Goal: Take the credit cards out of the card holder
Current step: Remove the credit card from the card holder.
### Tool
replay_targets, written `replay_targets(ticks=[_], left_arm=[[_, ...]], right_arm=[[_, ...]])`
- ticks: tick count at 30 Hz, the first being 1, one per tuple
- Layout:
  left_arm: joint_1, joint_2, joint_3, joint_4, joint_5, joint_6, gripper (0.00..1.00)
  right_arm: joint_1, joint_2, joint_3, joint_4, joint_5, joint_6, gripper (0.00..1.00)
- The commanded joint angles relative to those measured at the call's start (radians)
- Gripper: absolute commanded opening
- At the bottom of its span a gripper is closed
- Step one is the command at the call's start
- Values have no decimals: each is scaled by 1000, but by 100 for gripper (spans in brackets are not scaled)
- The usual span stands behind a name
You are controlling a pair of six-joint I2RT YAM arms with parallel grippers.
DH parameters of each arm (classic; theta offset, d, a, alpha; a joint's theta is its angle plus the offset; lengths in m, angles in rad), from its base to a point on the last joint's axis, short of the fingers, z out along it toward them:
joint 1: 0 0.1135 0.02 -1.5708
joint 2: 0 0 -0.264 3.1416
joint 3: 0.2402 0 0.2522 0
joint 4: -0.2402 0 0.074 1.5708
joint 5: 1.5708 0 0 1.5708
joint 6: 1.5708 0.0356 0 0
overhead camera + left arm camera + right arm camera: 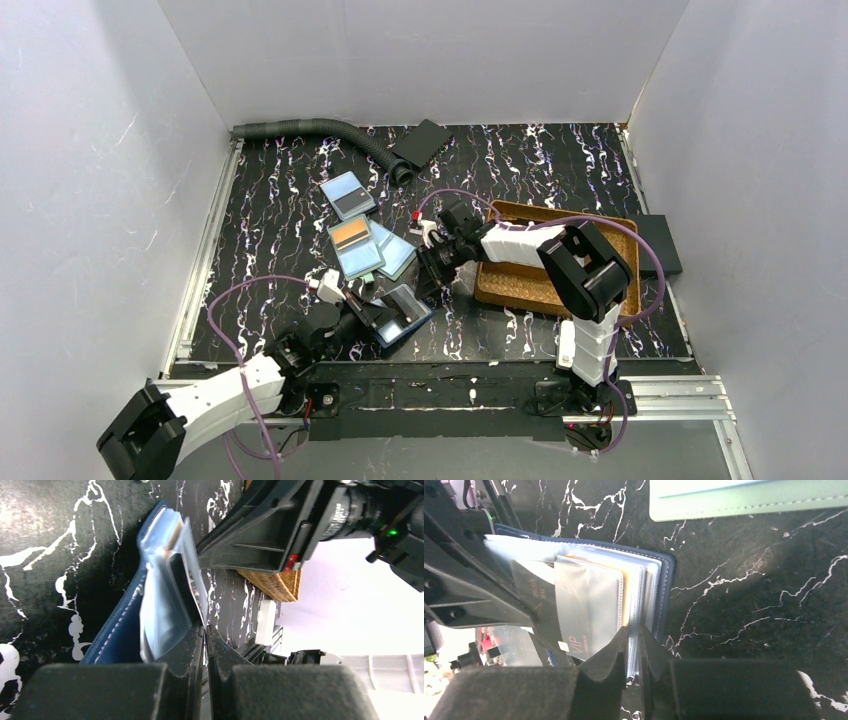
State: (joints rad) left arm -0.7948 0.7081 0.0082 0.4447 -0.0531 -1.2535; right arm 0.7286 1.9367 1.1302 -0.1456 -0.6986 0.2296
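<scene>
The navy card holder [402, 314] lies open on the black mat, its clear sleeve pages [589, 600] fanned up. My left gripper [372, 312] [205, 627] is shut on the edge of one sleeve page [196, 587] that has a dark card [179, 577] in it. My right gripper [432, 270] [635, 632] comes from the far side and pinches the edges of several pages. A grey card [574, 615] marked VIP and an orange one [624, 595] show inside the sleeves. Three other card holders lie loose on the mat behind: grey-blue [348, 196], orange-teal [355, 243] and light blue [396, 254].
A brown woven tray [520, 285] sits right of the holder, under the right arm. A grey corrugated hose [320, 130] and a flat black rectangle [420, 143] lie at the back. A black box [662, 245] is at the right edge. A pale green flat piece [749, 500] lies beyond the holder.
</scene>
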Motion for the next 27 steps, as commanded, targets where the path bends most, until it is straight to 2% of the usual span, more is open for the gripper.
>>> replay_targets(ticks=[1,9,18,24,27], left_arm=[[-1,-104,-55,-118,48,40,0],[1,-319,118,-733,-55,76,0],[4,-393,190,-874,-48,140,0],[4,-388,249,-861,-17,245,0],[4,-388,260,-791,33,325,0]], right_arm=[[3,1,-21,-70,143,-79,20],[2,-36,-21,-74,110,-113,21],[4,-145,-23,-104,32,-234,24],[4,-236,-19,-167,-6,-371,31],[3,-277,-2,-243,-52,-493,35]])
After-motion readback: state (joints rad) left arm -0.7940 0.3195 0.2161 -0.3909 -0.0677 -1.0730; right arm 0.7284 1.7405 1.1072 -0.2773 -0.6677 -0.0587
